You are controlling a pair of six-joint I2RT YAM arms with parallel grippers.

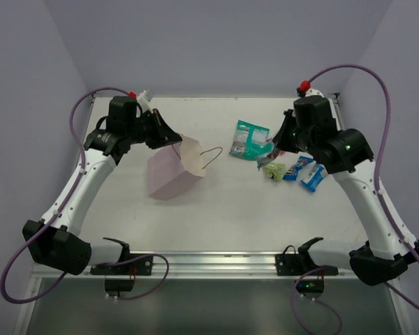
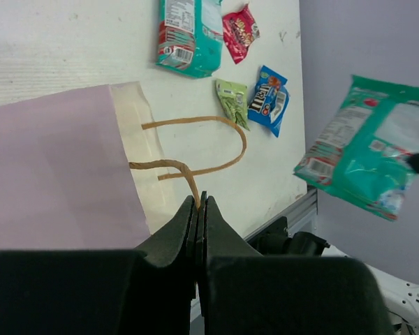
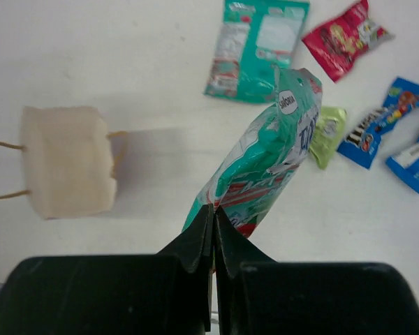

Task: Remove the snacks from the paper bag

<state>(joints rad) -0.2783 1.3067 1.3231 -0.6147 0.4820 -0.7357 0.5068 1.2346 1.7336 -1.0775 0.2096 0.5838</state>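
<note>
Right tool (image 3: 213,213) fully closed, pinching one end of a teal packet (image 3: 265,160) that is held off the worktop (image 3: 126,63), clear of the paper bag (image 1: 171,171). Left tool (image 2: 197,202) closed too, nipping one brown cord handle (image 2: 185,171). Bag sits left of centre, tipped, mouth toward the right edge. Toward the far right corner lie a second teal packet (image 3: 258,49), red packet (image 3: 346,38), green packet (image 3: 328,136) and blue packets (image 3: 373,129). Step looks like set-down: lower onto a bare spot beside that group, not on top, and release only when low. Left side should hold the handle steady. Can't tell if more is inside the bag.
</note>
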